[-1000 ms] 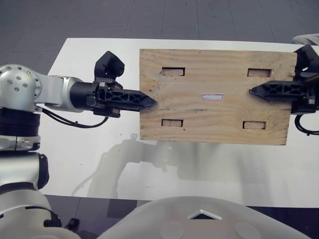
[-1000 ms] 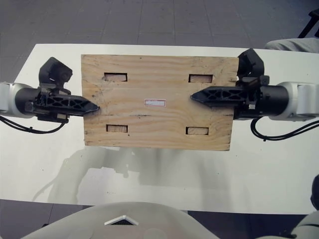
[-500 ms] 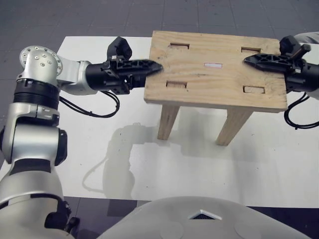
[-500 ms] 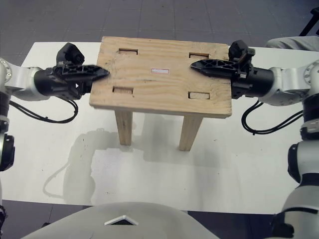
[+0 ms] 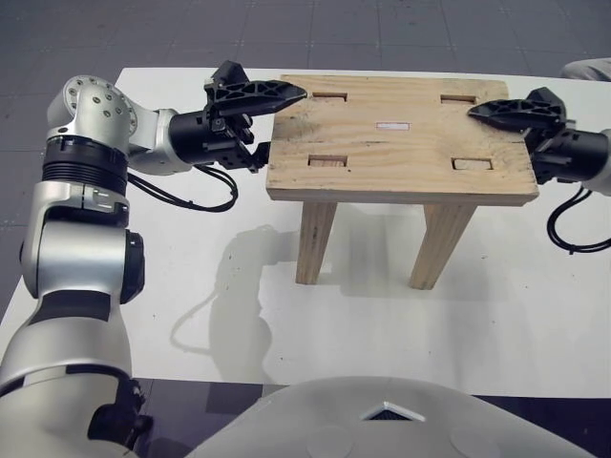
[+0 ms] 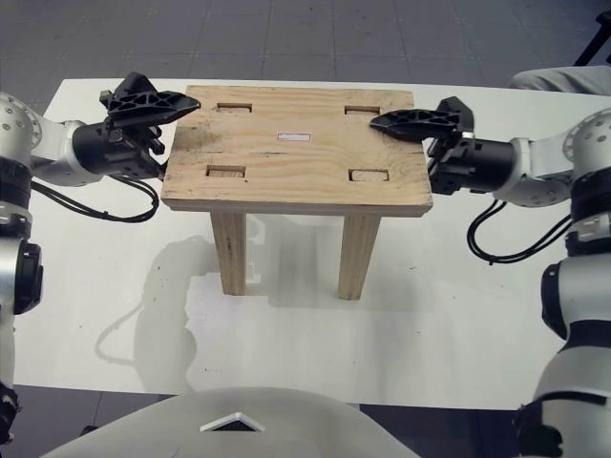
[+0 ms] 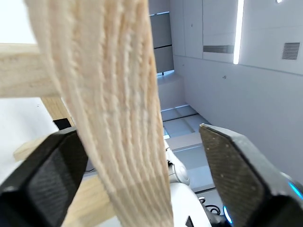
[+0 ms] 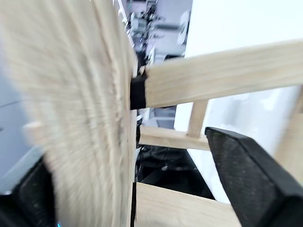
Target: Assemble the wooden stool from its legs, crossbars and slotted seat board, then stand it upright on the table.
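Note:
The wooden stool stands upright on the white table (image 5: 535, 324). Its slotted seat board (image 5: 396, 148) is on top, and two front legs (image 5: 313, 239) (image 5: 434, 243) rest on the tabletop. My left gripper (image 5: 282, 119) straddles the board's left edge, open, with its upper finger raised clear above the wood. My right gripper (image 6: 406, 148) straddles the right edge in the same way, open. In the left wrist view the board's edge (image 7: 118, 118) runs between the spread fingers (image 7: 227, 165) with a gap. The right wrist view has crossbars (image 8: 227, 75) under the seat and a finger (image 8: 246, 175) apart from the wood.
The table's front edge (image 5: 382, 382) lies close to me, with bare tabletop in front of the stool and at both sides. Grey tiled floor (image 5: 286, 29) lies beyond the far edge.
The stool, held up close before, has come down and away onto its legs on the table. Both grippers' fingers have spread off the seat board's edges.

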